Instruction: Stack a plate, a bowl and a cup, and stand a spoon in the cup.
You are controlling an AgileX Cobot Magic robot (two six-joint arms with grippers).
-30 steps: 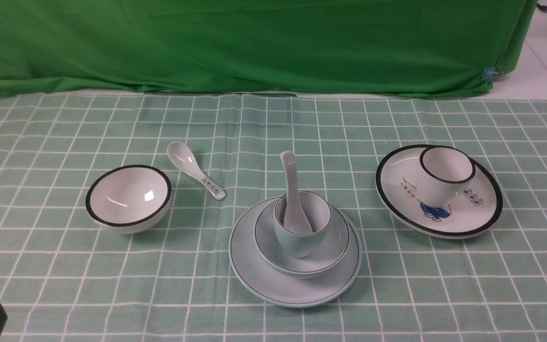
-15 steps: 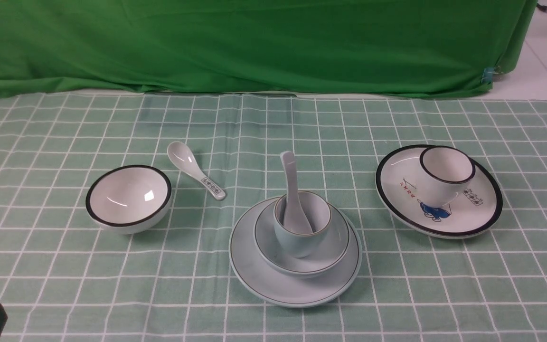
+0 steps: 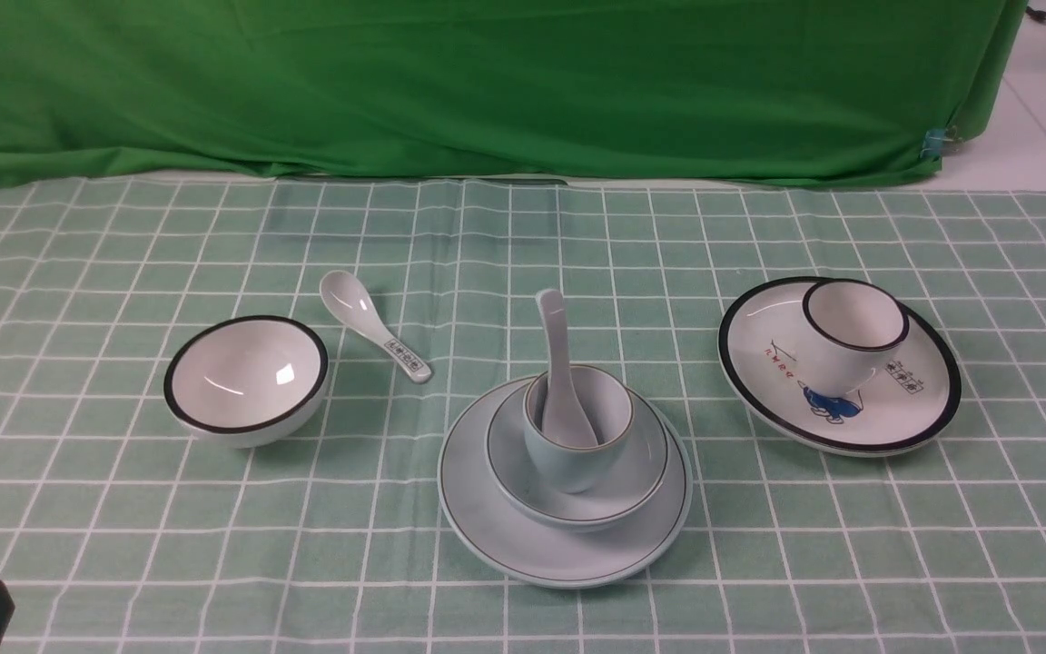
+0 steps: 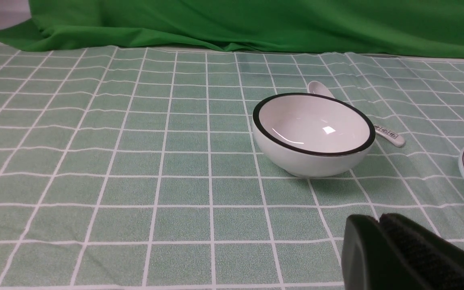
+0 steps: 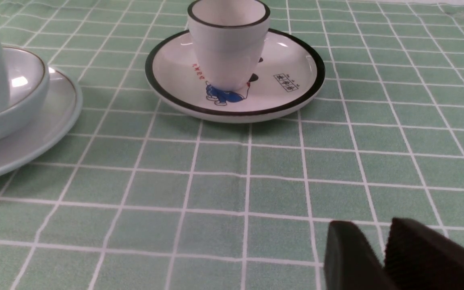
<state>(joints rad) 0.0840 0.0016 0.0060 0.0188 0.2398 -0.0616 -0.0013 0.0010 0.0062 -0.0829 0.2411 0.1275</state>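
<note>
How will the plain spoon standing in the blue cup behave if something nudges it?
The spoon looks like glossy ceramic, so probably slick and brittle. It leans on the rim of the cup with its handle well above it, so a nudge would likely swing or tip it.

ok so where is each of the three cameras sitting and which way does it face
Front view: between the arms, above the checked green tablecloth, facing the green backdrop; a dark arm part shows at the near left corner.
Left wrist view: low, facing the black-rimmed white bowl; shut left gripper shows.
Right wrist view: low, facing the black-rimmed white plate; right gripper, slightly parted, shows.
Shared: front and right wrist views both show the pale blue-grey plate.
</note>
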